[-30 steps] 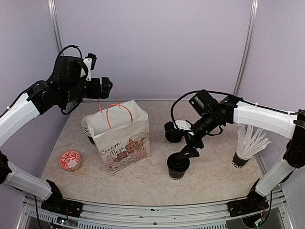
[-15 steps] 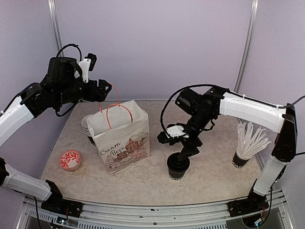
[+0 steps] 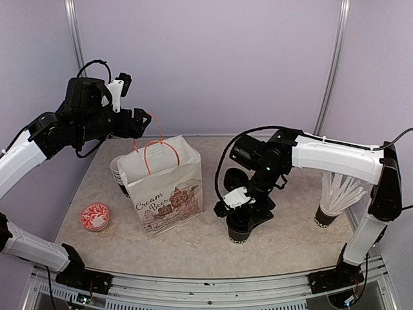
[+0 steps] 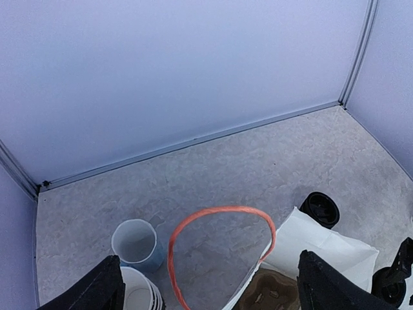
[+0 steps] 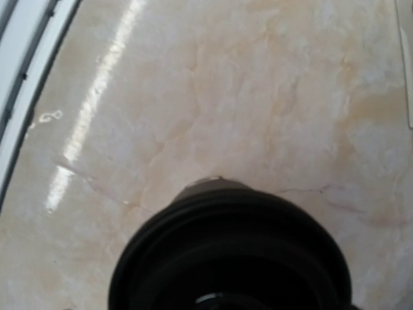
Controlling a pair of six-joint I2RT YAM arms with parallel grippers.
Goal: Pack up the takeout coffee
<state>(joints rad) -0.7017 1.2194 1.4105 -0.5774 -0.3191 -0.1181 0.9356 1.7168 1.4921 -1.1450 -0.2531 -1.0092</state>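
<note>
Now right claw (image 3: 250, 210) lower over lidded cup (image 3: 237, 234), grip unclear, left claw (image 3: 143, 121) wide, unmoved

**Near cup** (image 3: 239, 234): small, black paper, with a black plastic lid on and faint white lettering near the base. It stands upright on the counter (image 3: 193, 248), toward the front edge. From above its upper part is hidden, while the right wrist view shows its round lid top filling the lower frame.

**Far cup** (image 3: 233, 179): same kind, lidded and upright. It stands just behind the near cup and apart from it.
</note>
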